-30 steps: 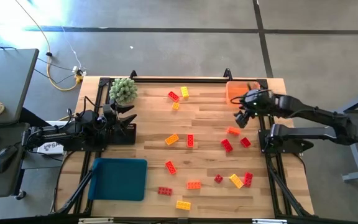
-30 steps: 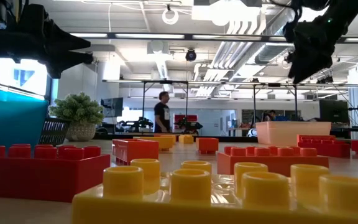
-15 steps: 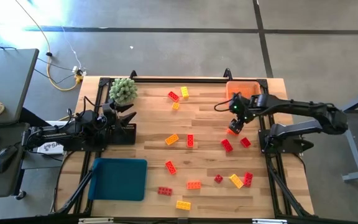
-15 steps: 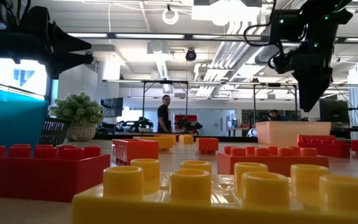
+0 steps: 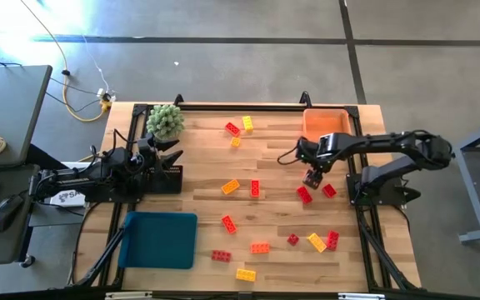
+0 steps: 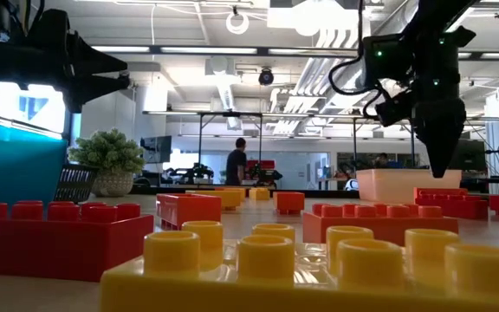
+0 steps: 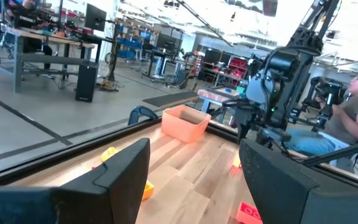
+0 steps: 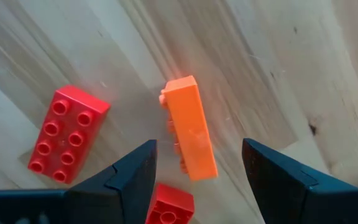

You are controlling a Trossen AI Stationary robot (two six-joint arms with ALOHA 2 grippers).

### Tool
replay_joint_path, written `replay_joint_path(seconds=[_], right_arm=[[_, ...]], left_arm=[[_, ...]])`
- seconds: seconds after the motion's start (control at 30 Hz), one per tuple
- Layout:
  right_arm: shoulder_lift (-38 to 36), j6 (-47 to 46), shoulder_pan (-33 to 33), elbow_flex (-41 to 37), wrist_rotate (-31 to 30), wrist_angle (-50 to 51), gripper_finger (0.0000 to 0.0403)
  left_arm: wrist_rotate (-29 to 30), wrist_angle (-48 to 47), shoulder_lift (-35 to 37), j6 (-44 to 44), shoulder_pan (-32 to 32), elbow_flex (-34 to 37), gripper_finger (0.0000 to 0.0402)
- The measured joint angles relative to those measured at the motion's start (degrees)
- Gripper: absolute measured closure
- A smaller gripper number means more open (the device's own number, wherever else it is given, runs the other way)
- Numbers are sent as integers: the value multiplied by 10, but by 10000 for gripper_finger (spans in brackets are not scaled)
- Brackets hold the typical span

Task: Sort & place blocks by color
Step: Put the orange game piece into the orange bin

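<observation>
Red, orange and yellow blocks lie scattered over the wooden table (image 5: 273,158). My right gripper (image 5: 311,177) points down, open, over an orange block (image 8: 190,127) that lies on its side. Its fingers (image 8: 129,174) stand on either side of the block without touching it. In the low view the right gripper (image 6: 436,147) hangs above the table top. Two red blocks (image 8: 67,134) (image 8: 169,211) lie flat close by. My left gripper (image 5: 169,158) waits open at the table's left side, also seen in the left wrist view (image 7: 191,174).
An orange tray (image 5: 325,123) stands at the far right corner, just beyond the right gripper. A blue tray (image 5: 158,240) lies near the left front. A green plant ball (image 5: 165,121) sits at the far left. A person walks in the room behind (image 6: 236,165).
My right gripper has moved from beside the orange tray toward the table's near edge and slightly left. It has come down over the orange block and turned to point straight down. No blocks have moved. The person in the background has walked to the right.
</observation>
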State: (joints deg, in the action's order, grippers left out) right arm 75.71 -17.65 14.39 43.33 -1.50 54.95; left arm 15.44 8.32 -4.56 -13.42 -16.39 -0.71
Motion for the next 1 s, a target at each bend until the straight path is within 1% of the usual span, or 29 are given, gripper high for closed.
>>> replay_joint_path(seconds=[0.23, 0.6, 0.7, 0.77, 0.93, 0.97, 1.0], right_arm=[[49, -1, -20, 0, -23, -14, 178], [121, -5, -26, 0, -28, -44, 182], [133, -4, -26, 0, -27, -44, 205], [136, -4, -26, 1, -23, -44, 232], [137, -4, -26, 1, -22, -44, 319], [137, -4, -26, 1, -25, -42, 330], [137, -3, -26, 1, -25, -42, 331]], left_arm=[[0, 0, 0, -1, 0, 0, 163], [0, -10, 0, -1, 0, 0, 163], [0, -17, 0, -1, 0, 0, 163], [0, -17, 0, -1, 0, 0, 163], [0, -17, 0, -1, 0, 0, 163], [0, -17, 0, -1, 0, 0, 163], [0, -17, 0, -1, 0, 0, 163]])
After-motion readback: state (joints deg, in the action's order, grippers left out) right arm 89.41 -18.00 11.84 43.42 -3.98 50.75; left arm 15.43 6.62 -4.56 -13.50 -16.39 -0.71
